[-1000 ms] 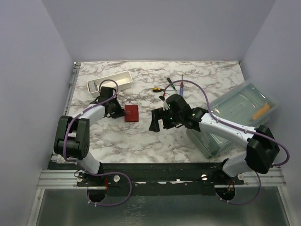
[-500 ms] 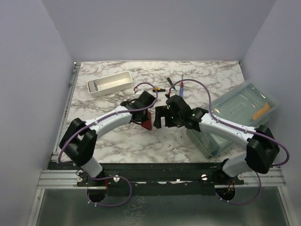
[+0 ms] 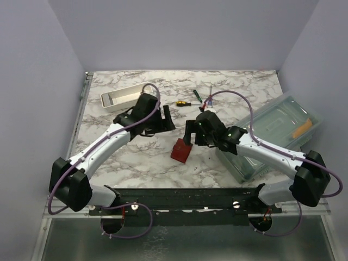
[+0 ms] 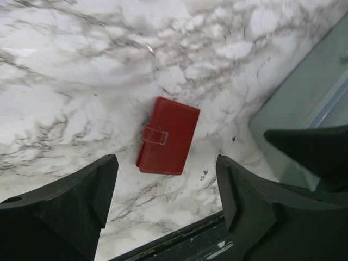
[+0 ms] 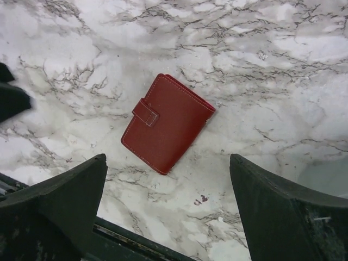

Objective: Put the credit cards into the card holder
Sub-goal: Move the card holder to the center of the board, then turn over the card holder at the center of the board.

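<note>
Right fingers (image 5: 60, 209), wide and empty, hang over the diagonally lying card holder (image 5: 167, 122); left fingers (image 4: 60, 206), also wide, stand farther.

**Card holder (image 4: 167, 143) lies closed beneath the left pincer (image 4: 166, 182)**

The dark-red card holder rests flat on the marble bench (image 4: 81, 81), slightly tilted, its strap tab across the front. The pincer's two dark fingers (image 4: 70, 206) stand wide apart above it, gripping nothing. The corner of a clear box (image 4: 304, 103) shows at right
</note>
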Controlling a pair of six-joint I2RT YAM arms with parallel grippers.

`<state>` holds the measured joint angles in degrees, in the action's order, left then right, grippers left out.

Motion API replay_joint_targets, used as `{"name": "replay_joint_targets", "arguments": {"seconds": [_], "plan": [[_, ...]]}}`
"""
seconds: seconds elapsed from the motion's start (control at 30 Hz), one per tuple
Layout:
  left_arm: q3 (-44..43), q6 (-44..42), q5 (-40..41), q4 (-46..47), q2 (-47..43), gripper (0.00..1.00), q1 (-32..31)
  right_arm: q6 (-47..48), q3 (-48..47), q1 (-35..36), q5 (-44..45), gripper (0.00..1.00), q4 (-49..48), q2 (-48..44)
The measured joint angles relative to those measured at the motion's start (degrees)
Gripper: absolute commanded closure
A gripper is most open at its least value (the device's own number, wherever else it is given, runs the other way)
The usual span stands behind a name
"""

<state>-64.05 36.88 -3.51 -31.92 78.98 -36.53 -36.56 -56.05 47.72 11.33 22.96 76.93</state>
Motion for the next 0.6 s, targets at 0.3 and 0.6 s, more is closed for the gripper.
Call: {"name": "replay_joint_targets", "arguments": {"seconds": [0.3,0.6], "plan": [[5.05,0.61,-3.21,-2.62,-6.14,0.02,16.90,-19.32,-19.71,7.56,7.23,0.00,14.45,21.92],[8.31,0.85,1.53,-4.26,-8.81,0.02,16.92,-33.31,-30.73,10.16,11.93,0.19,29.79,37.66]]}}
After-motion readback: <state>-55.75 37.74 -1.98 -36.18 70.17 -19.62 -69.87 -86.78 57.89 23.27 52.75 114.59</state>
